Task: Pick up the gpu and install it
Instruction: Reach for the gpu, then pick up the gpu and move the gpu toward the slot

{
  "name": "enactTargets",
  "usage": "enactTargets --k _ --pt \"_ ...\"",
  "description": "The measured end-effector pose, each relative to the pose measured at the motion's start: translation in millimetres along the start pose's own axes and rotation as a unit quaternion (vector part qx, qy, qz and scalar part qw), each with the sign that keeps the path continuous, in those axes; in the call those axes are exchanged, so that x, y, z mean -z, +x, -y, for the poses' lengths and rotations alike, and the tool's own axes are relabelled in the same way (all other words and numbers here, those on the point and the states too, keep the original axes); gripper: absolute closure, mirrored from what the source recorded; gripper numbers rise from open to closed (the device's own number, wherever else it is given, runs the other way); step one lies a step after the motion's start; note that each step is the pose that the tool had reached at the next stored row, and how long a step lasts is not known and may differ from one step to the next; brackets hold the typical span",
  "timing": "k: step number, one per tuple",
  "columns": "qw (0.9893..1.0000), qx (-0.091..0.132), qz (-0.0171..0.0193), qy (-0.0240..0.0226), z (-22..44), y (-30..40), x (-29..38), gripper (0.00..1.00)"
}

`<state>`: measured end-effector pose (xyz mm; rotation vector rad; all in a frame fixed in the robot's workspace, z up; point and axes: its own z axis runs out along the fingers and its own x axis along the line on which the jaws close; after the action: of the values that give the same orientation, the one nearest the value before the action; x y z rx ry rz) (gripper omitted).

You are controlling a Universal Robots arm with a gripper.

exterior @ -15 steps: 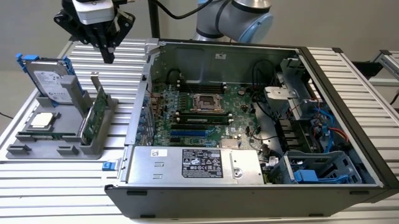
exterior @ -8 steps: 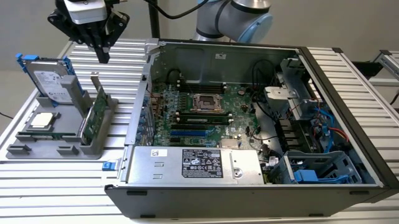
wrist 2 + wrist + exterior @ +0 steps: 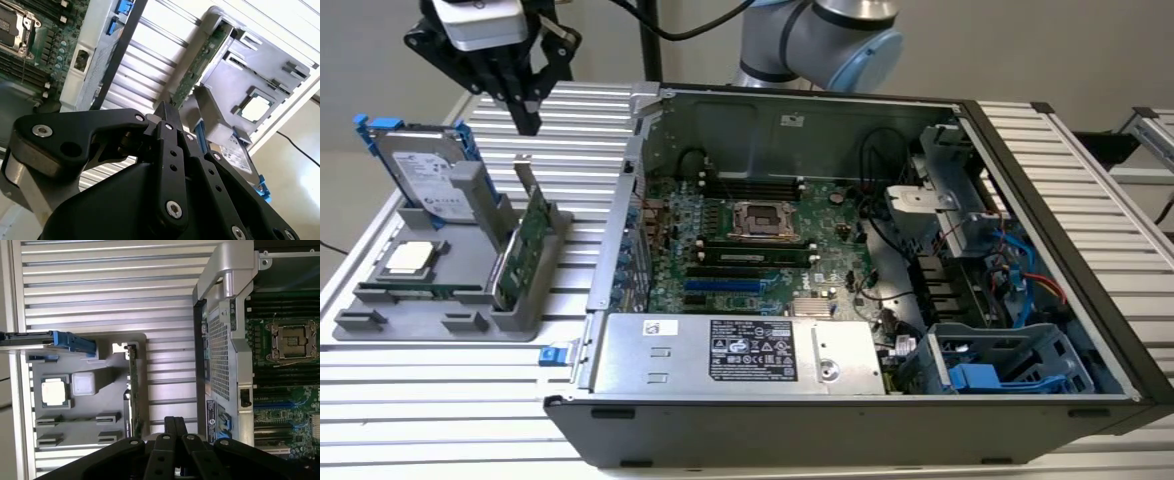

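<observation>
The gpu (image 3: 520,250) stands on its long edge in a slot of the grey holder (image 3: 400,325), green board upright with its silver bracket end at the top. Both wrist views catch it edge-on, as a thin green strip: the gpu (image 3: 133,390) in the first, the gpu (image 3: 200,60) in the second. My gripper (image 3: 527,112) hangs above the card's far end, well clear of it, black fingers pointing down and shut with nothing between them. The black fingertips (image 3: 162,107) meet at a point over the card, as the gripper (image 3: 175,422) also shows in the first wrist view.
In the same holder a silver hard drive (image 3: 434,175) in a blue frame leans upright, and a square CPU chip (image 3: 407,258) lies flat. The open computer case (image 3: 854,270) lies to the exterior view's right, its metal wall (image 3: 620,200) close beside the holder. Blue slots (image 3: 720,285) sit on the motherboard.
</observation>
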<state>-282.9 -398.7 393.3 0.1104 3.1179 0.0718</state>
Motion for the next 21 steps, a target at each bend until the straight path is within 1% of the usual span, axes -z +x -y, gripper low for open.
enactTargets --k 21 --pt "1.0000 0.000 0.0000 0.0000 2.4 33.8 0.7 1.00"
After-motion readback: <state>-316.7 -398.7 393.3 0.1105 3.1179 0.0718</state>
